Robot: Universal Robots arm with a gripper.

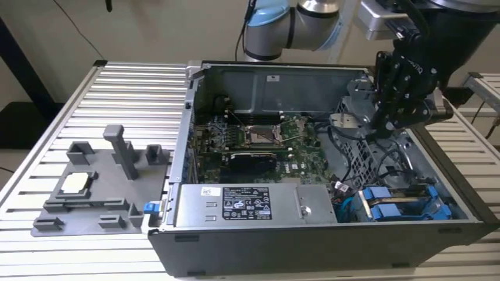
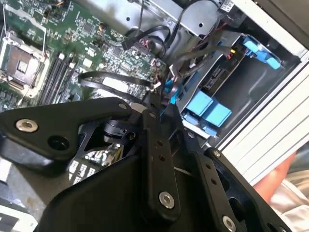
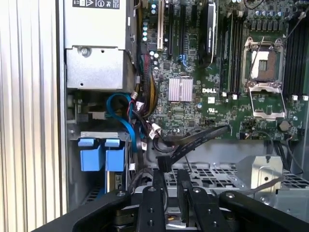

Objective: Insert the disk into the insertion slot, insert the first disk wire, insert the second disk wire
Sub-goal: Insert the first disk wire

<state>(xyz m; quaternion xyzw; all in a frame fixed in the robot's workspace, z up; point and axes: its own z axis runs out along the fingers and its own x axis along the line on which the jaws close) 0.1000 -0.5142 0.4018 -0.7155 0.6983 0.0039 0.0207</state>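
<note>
A dark grey sheet-metal case (image 1: 234, 246) lies open on a table (image 1: 133, 99) of ribbed aluminium slats. Inside it sits a green board (image 1: 258, 137) with a square silver socket and long black slots. A boxy grey power box (image 1: 234, 205) with a white label runs along the case's near edge. A matt grey plastic fixture (image 1: 93, 187) with upright posts sits near the table's edge on the exterior view's left.

The disk (image 1: 402, 205) lies in the case's near corner on the exterior view's right, just beside the power box. Its glossy bright blue caddy shows as two square tabs side by side in both wrist views (image 3: 99, 154) (image 2: 207, 108). The metal body is mostly hidden in the bay. A thin blue wire (image 3: 123, 116) curls between the disk and the power box.

The black claw (image 1: 377, 130) hangs over the perforated steel cage (image 3: 212, 176) by the case's edge on the exterior view's right, well apart from the disk. Its two flat bar fingers (image 3: 159, 186) are drawn close with a slim gap, and they pinch the blocky end of a flat black cable (image 3: 198, 140). The cable arcs back across the board toward the claw (image 2: 157, 99) in the second wrist view
</note>
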